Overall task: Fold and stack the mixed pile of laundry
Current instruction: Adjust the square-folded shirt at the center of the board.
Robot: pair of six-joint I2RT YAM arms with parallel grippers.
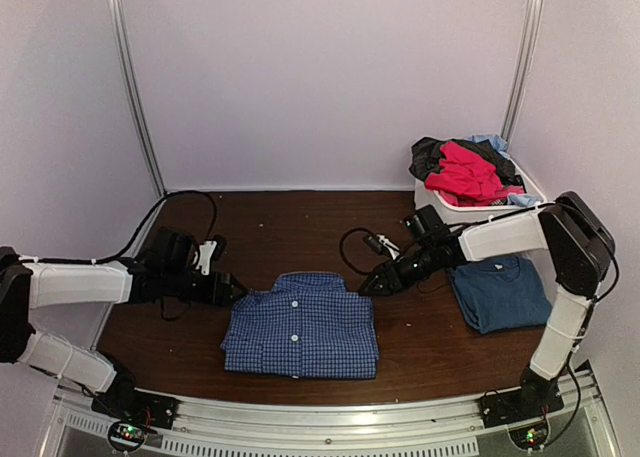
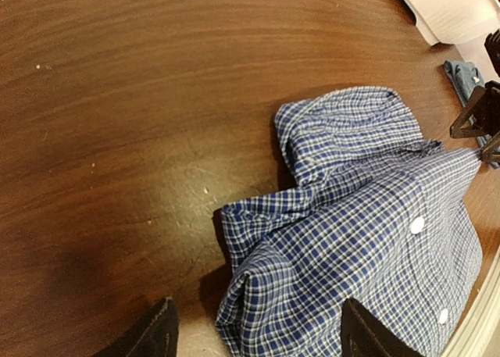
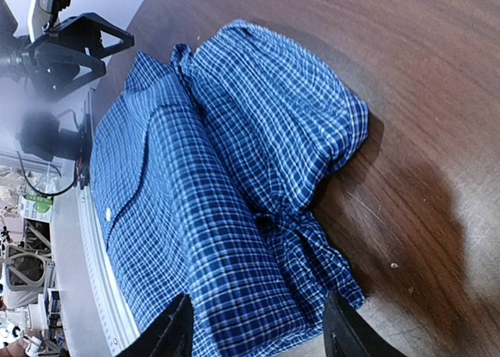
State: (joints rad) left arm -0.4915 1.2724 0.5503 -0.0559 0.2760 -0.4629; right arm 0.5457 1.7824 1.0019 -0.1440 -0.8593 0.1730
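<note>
Top external shows left gripper (image 1: 228, 289) and right gripper (image 1: 378, 281) released at nine and two o'clock of the checked button shirt (image 1: 300, 327); a finger snagging cloth could unfold it.

Matt woven cloth shirt (image 1: 300, 324) on smooth, glossy wood table (image 1: 300, 227).

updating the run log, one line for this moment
check shirt: folded, centre | left claw: open, left of it | right claw: open, right of it | blue T-shirt: folded | bin: clothes inside
</note>
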